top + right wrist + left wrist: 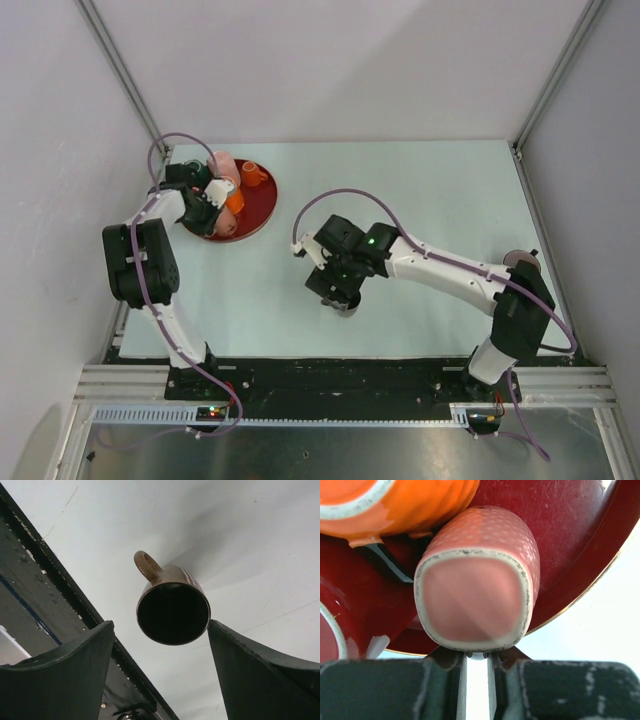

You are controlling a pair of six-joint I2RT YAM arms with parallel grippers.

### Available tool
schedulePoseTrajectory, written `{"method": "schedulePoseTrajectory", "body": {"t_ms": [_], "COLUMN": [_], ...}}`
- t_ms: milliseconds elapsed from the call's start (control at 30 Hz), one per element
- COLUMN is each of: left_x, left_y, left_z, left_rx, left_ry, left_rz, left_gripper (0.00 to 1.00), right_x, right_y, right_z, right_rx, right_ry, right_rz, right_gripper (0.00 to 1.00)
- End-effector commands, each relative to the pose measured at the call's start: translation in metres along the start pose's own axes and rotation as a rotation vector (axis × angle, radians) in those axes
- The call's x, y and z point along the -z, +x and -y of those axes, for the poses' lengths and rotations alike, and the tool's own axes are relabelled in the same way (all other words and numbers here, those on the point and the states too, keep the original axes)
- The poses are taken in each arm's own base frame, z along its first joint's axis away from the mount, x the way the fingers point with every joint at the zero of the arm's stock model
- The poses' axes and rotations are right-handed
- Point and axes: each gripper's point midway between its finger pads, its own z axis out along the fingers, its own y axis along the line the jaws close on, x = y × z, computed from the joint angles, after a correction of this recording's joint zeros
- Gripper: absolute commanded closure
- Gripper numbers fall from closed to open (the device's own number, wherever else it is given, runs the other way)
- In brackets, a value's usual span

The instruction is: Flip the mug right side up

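A brown mug [172, 611] stands on the table with its dark opening facing up and its handle at the upper left. My right gripper [159, 625] hangs above it, open, a finger on either side and not touching; in the top view the right gripper [338, 288] covers most of the brown mug [347, 307]. A pink dotted mug [477, 580] lies on the red tray [580, 555] with its square base towards the left wrist camera. My left gripper [477, 655] is closed to a narrow gap at its lower edge; the part it grips is hidden.
The red tray [262, 215] at the table's back left holds several mugs. An orange mug [395, 505] touches the pink one, and another orange mug [253, 175] and a pink one [222, 162] stand further back. A white-rimmed mug [327, 635] sits at the left.
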Motion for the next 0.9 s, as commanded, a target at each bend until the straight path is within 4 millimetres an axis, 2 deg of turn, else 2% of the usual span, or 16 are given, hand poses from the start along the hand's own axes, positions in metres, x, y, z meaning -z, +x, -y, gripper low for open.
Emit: {"method": "schedulePoseTrajectory", "body": {"t_ms": [0,133,267,400,600,700,867], "left_x": [0.016,0.051,0.093,0.134,0.204,0.232,0.256], "left_y": [-0.030,-0.061,-0.097,-0.134,-0.188,-0.208,-0.224], "left_z": [-0.007,-0.006,0.010,0.045,0.104,0.129,0.166], "left_rx": [0.031,0.127,0.222,0.271,0.270,0.268,0.243], "left_ry": [-0.031,-0.049,-0.005,0.123,0.337,0.440,0.574], "left_rz": [0.100,0.213,0.357,0.488,0.658,0.701,0.722], "left_gripper": [0.99,1.00,1.00,1.00,1.00,1.00,1.00], "right_x": [0.043,0.074,0.111,0.139,0.169,0.191,0.202], "right_y": [-0.034,-0.057,-0.095,-0.142,-0.212,-0.237,-0.262], "right_z": [0.004,0.010,0.023,0.046,0.076,0.085,0.092], "right_rx": [-0.045,-0.109,-0.236,-0.371,-0.519,-0.565,-0.594], "right_ry": [-0.022,-0.072,-0.159,-0.276,-0.502,-0.654,-0.753], "right_rz": [0.181,0.329,0.548,0.765,1.049,1.155,1.211], "right_gripper": [0.18,0.04,0.01,0.01,0.01,0.01,0.01]}}
